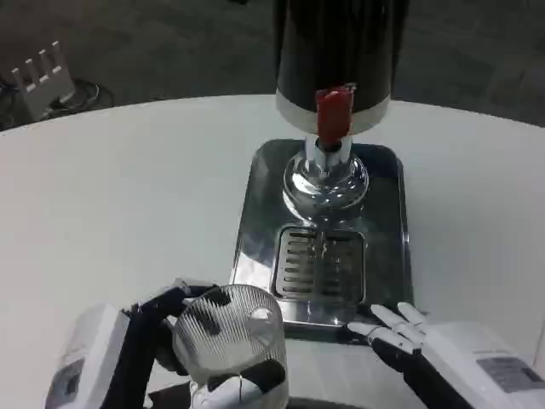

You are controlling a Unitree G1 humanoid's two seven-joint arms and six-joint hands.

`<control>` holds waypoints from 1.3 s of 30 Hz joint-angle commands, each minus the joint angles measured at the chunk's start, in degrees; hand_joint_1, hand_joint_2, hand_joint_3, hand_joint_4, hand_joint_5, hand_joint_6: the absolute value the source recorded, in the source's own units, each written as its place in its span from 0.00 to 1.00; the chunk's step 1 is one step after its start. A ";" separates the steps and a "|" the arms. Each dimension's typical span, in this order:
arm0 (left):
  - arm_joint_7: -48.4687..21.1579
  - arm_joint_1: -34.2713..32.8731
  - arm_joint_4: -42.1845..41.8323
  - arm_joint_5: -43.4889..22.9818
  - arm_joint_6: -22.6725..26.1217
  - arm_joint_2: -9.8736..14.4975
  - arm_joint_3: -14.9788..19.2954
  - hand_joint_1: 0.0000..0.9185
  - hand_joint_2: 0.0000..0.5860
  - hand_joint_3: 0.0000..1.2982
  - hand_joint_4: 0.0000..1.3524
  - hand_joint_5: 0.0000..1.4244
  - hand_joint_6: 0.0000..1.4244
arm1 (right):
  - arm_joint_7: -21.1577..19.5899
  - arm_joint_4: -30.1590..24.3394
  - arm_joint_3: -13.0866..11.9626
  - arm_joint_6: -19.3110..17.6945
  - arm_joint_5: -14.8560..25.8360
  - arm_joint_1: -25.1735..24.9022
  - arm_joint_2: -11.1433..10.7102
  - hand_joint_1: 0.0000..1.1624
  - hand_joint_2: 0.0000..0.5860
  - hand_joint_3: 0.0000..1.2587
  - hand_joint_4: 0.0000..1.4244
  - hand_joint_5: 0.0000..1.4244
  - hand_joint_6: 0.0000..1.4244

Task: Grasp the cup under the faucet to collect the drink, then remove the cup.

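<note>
Both hands sit at the frame's bottom edge: the left hand (149,341) grips the ribbed clear cup (228,336) at lower centre-left, the right hand (400,332) lies open, fingers apart, by the steel tray (387,230). The cup should probably travel up-frame, upright, onto the drain grille (318,262) beneath the red-handled faucet (334,115).

Dispenser body (341,51) is standing at the far end of the steel base tray (255,221), overhanging it; red tap lever (334,111) and chrome faucet (326,175) are projecting toward the robot, blocking approach from above. Slotted drip grate (319,264) below the spout is lying bare, open to entry from the near side. Near tray edge is being crowded: left hand (162,332) holding the ribbed clear cup (230,336) just left of it, right hand (396,332) sitting with fingertips at its corner. Broad white table (111,204) is lying open on both flanks.
</note>
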 commanded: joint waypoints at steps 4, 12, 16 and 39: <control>0.83 -0.89 -0.47 -1.04 0.03 0.25 0.39 0.67 0.05 0.64 0.66 0.67 0.62 | -0.08 0.19 -0.05 0.35 0.13 -0.43 0.16 0.43 0.70 0.16 0.03 0.00 0.01; 0.77 -0.85 -0.31 -0.80 0.21 0.21 0.12 0.67 0.05 0.64 0.66 0.67 0.62 | -0.14 0.34 -0.03 0.46 0.32 -0.40 0.28 0.43 0.71 0.16 0.03 0.00 0.01; 0.82 -0.80 -0.11 -0.79 0.15 0.23 0.05 0.67 0.05 0.64 0.66 0.67 0.62 | -0.15 0.43 0.14 0.46 0.17 -0.27 0.40 0.43 0.71 0.16 0.03 0.00 0.01; 0.93 -11.80 11.07 -5.75 -1.28 7.64 6.79 0.67 0.05 0.65 0.66 0.67 0.62 | -0.73 0.36 -0.93 0.48 0.68 1.99 0.55 0.43 0.71 0.15 0.03 0.00 0.01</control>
